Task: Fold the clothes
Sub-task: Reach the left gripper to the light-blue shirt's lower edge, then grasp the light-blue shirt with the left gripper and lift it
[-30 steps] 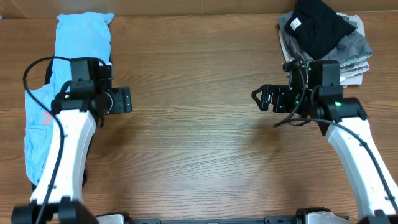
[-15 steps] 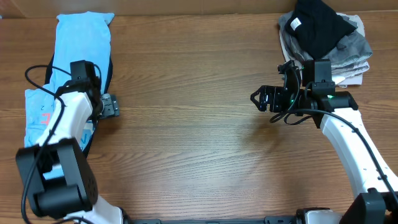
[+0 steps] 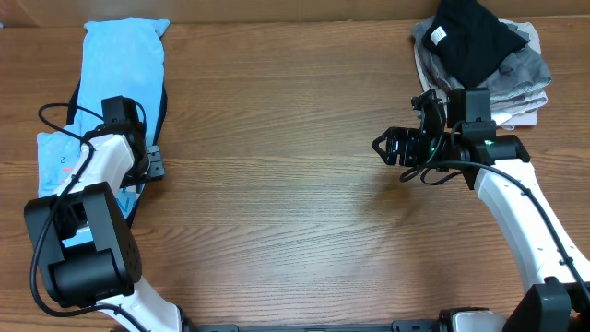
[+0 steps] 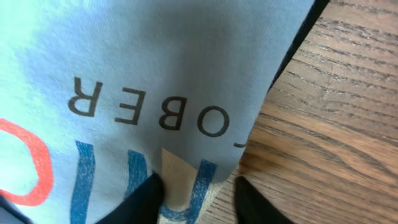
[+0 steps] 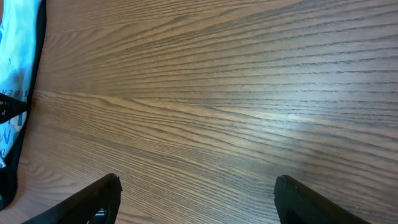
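Note:
The light blue T-shirt (image 3: 115, 65) lies lengthwise along the table's left side, printed side up, with a dark garment's edge (image 3: 163, 101) showing under it. My left gripper (image 3: 152, 166) is low at the shirt's right edge. In the left wrist view its black fingers straddle a corner of the printed fabric (image 4: 155, 74); the left gripper (image 4: 200, 196) has one finger (image 4: 149, 196) against the cloth and the other over bare wood. My right gripper (image 3: 383, 146) hovers open over bare wood at mid-right. In its wrist view the right gripper (image 5: 199, 193) holds nothing, and the shirt (image 5: 15, 56) shows at the far left.
A heap of other clothes (image 3: 479, 51), black on top of grey, sits at the back right corner just behind the right arm. The wooden table (image 3: 277, 212) stretches between the two arms. The left arm's cable loops over the shirt.
My left gripper has swung left onto the shirt's right edge and its jaws have narrowed around the fabric corner. The right gripper has stayed nearly in place, jaws slightly narrower.

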You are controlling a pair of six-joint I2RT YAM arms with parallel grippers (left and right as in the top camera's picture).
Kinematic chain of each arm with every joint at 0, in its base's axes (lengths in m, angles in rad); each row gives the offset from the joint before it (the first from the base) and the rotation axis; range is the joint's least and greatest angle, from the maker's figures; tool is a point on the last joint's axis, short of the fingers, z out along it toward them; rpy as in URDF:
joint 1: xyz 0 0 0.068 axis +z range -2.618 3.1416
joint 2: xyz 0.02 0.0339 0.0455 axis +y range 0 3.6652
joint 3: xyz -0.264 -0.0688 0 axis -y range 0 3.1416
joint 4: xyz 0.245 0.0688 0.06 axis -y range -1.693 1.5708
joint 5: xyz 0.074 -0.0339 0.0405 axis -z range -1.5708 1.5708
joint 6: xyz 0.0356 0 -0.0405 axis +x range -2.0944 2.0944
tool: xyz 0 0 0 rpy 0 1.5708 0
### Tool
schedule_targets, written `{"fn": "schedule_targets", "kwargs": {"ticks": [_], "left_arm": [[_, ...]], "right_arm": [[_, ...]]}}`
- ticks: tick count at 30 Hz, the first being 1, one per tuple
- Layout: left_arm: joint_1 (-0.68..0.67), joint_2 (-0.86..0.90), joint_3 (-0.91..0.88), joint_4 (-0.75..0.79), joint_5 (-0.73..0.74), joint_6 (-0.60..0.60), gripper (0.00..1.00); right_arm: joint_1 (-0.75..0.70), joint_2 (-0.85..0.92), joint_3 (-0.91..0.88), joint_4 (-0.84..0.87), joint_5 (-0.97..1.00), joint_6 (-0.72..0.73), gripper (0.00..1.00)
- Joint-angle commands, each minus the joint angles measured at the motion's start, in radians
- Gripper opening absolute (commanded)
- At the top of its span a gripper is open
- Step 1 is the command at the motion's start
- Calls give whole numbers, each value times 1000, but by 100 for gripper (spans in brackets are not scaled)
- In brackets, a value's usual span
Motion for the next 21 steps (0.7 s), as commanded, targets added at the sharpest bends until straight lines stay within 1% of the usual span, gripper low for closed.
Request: {"fn": "schedule_targets", "kwargs": {"ticks": [1, 3, 8, 9, 10, 11, 12, 14, 17, 21], "left_arm": [[-1, 17, 14, 7, -15, 13, 31], [-1, 17, 14, 7, -26, 13, 25], [-1, 17, 14, 18, -30, 13, 17], [-1, 17, 14, 24, -29, 13, 18], [-2, 17, 14, 29, -26, 13, 21], [-3, 17, 14, 33, -24, 13, 27], [-3, 17, 14, 37, -22, 14, 35], [-2, 18, 14, 44, -22, 29, 40], [-2, 29, 13, 60, -24, 71, 45], [-2, 49, 13, 64, -30, 84, 44]], "right_arm": [[3, 1, 28, 7, -2, 3, 82], [3, 1, 28, 6, -2, 3, 82], [3, 1, 28, 6, -2, 3, 82], [3, 1, 28, 6, -2, 3, 82], [3, 1, 28, 6, -2, 3, 82], [3, 2, 28, 6, -2, 3, 82], [3, 1, 28, 6, -2, 3, 82], [3, 1, 28, 7, -2, 3, 82], [3, 1, 28, 7, -2, 3, 82], [3, 1, 28, 5, -1, 3, 82]]}}
